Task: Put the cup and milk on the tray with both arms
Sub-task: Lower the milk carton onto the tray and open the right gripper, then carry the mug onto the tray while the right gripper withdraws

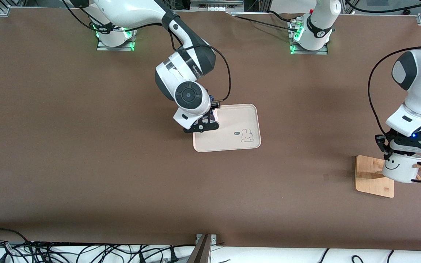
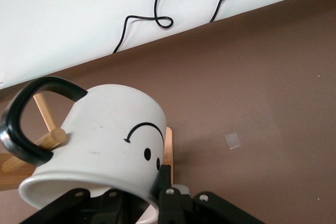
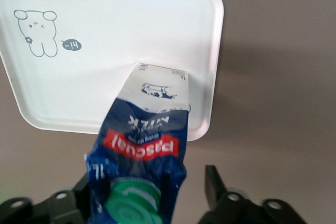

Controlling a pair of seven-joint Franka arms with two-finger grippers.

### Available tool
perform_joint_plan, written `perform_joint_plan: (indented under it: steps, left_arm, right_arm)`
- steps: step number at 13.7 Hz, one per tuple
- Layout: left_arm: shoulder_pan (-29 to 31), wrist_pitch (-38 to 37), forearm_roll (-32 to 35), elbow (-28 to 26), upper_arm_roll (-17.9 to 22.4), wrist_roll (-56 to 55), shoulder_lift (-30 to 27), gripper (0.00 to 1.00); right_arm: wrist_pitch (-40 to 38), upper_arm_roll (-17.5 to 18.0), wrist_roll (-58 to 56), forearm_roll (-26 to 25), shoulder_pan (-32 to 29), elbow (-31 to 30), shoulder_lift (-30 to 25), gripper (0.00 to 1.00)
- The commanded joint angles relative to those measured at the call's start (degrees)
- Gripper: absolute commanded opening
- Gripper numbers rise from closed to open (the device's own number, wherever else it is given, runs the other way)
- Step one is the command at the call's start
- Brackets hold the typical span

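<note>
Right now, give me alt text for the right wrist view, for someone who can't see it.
A blue and white milk carton with a green cap stands on the cream tray, between the open fingers of the right claw. A bunny drawing marks the tray.

The cup (image 2: 113, 129) in my left claw looks like smooth, glossy white ceramic above a pale wooden base (image 1: 373, 175). My milk (image 3: 144, 145) is printed paper carton with a green plastic-looking cap; the tray (image 3: 105, 35) and the brown table (image 1: 86, 146) look matt.
</note>
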Motion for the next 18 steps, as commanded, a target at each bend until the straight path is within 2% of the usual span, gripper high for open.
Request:
perform_joint_plan:
  steps: [1,4,6,9,13,15,18]
  left_arm:
    - [-0.4,-1.2,-1.0,-5.3,0.0,1.7,-6.9,0.00]
    - [-0.5,-4.3,-1.0,-5.4,0.0,2.0,-9.0,0.00]
    - [-1.9,-8.2,-1.2,-5.3,-0.1,1.5,-10.0,0.00]
    - [-5.6,-14.2,-4.4,-4.7,-0.4,1.6,-10.0,0.00]
    - [-9.1,-19.9,-4.4,-3.3,-6.9,0.2,-9.5,0.00]
    - [-12.3,-20.0,-4.4,-3.2,-9.0,-2.9,-7.7,0.00]
    - [-15.6,-20.0,-4.4,-3.2,-15.3,-12.6,-2.5,0.00]
  right_arm:
    - [-1.2,-3.1,0.4,1.4,1.5,2.1,0.4,1.00]
    - [-3.1,-6.2,4.0,1.2,2.5,2.4,-2.5,1.00]
    - [-4.1,-9.6,8.3,1.2,3.8,3.4,-5.6,1.00]
    - [-8.4,-10.7,8.6,1.2,3.3,6.7,-7.7,1.00]
    - [-12.2,-16.2,7.9,1.1,1.8,7.4,-14.8,1.00]
    - [-11.9,-16.3,5.8,0.6,-2.9,5.0,-18.6,1.00]
    - [-12.6,-16.2,-8.3,1.3,-14.2,-2.5,-24.9,1.00]
